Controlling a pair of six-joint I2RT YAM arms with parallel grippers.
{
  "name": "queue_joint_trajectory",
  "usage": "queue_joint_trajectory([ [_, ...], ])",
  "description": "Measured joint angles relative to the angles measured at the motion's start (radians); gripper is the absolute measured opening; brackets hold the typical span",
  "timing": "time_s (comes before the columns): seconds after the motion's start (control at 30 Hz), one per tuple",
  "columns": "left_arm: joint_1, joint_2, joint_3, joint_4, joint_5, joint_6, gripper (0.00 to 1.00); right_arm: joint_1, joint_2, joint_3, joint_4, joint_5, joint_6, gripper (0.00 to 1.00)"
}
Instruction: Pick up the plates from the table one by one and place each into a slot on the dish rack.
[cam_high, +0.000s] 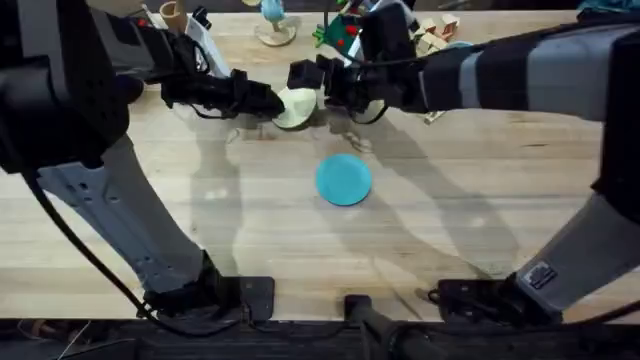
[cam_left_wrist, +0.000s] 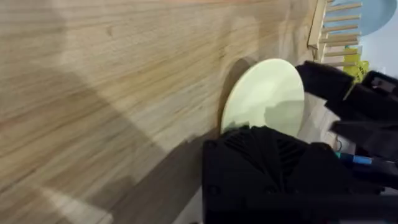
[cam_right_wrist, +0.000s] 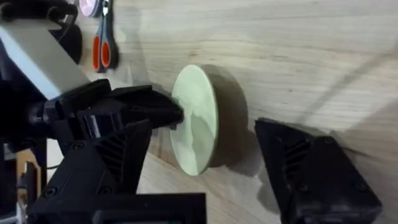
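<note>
The cream-yellow plate (cam_high: 297, 107) is tipped up on its edge at the far middle of the table (cam_high: 200, 230). My left gripper (cam_high: 270, 100) is shut on its near rim; in the left wrist view the plate (cam_left_wrist: 267, 96) rises above my black fingers. My right gripper (cam_high: 318, 85) is open, one finger on each side of the plate (cam_right_wrist: 196, 118), not clamping it. The turquoise plate (cam_high: 344, 180) lies flat mid-table, apart from both grippers. The dish rack (cam_left_wrist: 333, 31) stands well to the right of the cream plate.
Orange-handled scissors (cam_right_wrist: 102, 43) and a pink dish (cam_right_wrist: 90, 6) lie past the left gripper. A pale blue plate (cam_left_wrist: 373, 12) sits by the rack. Toys and wooden blocks (cam_high: 435, 30) line the far edge. Open planks stretch around the turquoise plate.
</note>
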Motion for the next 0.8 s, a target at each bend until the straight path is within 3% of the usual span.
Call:
queue_joint_trajectory([
  [0.37,0.000,0.000,0.000,0.000,0.000,0.000,0.041,0.031,0.023,0.000,0.027,-0.002,0.060,0.926],
  [0.43,0.000,0.000,0.000,0.000,0.000,0.000,0.039,0.041,0.033,0.000,0.028,-0.003,0.070,0.865],
  [0.53,0.000,0.000,0.000,0.000,0.000,0.000,0.040,0.046,0.043,0.000,0.031,0.002,0.078,0.709],
  [0.7,0.002,0.000,0.000,0.001,0.000,0.000,0.040,0.051,0.058,0.000,0.034,0.001,0.091,0.091],
  [0.8,0.008,0.000,0.003,0.001,0.006,0.000,0.040,0.048,0.056,0.007,0.056,-0.009,0.096,0.036],
])
